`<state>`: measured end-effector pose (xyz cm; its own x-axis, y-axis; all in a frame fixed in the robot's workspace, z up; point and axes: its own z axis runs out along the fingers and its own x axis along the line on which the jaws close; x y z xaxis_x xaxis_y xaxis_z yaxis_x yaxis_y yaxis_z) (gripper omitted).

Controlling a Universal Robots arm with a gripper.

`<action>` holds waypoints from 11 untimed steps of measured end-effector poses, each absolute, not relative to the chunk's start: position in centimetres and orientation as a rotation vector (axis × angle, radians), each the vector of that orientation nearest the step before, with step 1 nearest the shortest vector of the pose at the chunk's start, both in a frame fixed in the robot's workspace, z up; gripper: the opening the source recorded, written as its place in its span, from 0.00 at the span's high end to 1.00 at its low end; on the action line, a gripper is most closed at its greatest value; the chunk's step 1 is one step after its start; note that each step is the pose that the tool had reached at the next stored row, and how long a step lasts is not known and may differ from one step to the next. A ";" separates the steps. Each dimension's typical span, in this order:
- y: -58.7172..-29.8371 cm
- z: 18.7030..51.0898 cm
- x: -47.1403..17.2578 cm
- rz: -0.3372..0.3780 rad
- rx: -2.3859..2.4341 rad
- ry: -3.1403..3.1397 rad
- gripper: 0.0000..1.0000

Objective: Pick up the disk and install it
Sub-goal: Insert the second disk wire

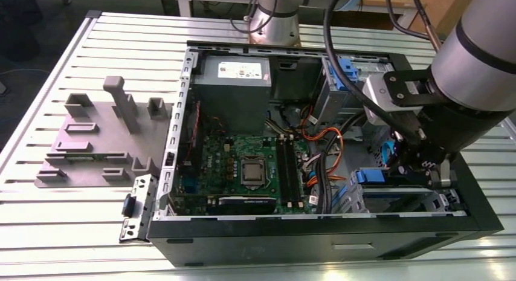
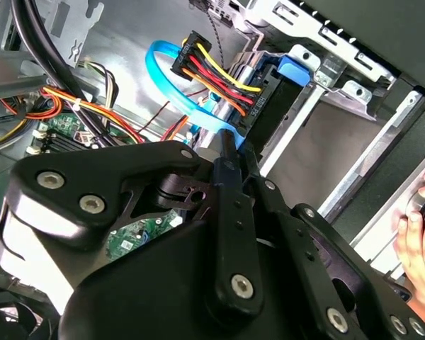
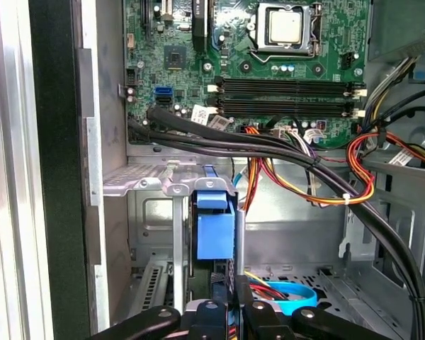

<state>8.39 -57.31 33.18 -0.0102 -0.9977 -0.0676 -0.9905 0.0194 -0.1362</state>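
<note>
- Open computer case (image 1: 322, 235), set on a slatted metal table (image 1: 48, 232).
- Green motherboard (image 1: 241, 151) with processor socket (image 3: 286, 25).
- Grey power supply (image 1: 234, 81), white-stickered.
- Grey fixture plate (image 1: 89, 145) placed beside the case.
- Orange-red-yellow wire bundle (image 3: 326, 185).

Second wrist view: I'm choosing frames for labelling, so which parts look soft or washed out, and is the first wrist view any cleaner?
Second wrist view: the gripper body up close is soft, the metal bay frame glares pale, and a hand at the edge is blurred. First wrist view: the motherboard and blue bracket are evenly lit and crisp.
</note>
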 end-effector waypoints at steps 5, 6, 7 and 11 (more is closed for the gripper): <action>-57.3 32.9 8.4 -0.074 -2.103 2.134 0.84; -57.3 32.8 8.4 -0.075 -2.103 2.134 0.84; -57.3 32.7 8.4 -0.075 -2.103 2.134 0.84; -57.3 32.7 8.4 -0.075 -2.103 2.135 0.84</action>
<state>8.39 -57.35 32.71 -0.0102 -0.9977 -0.0675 -0.9905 0.0194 -0.1362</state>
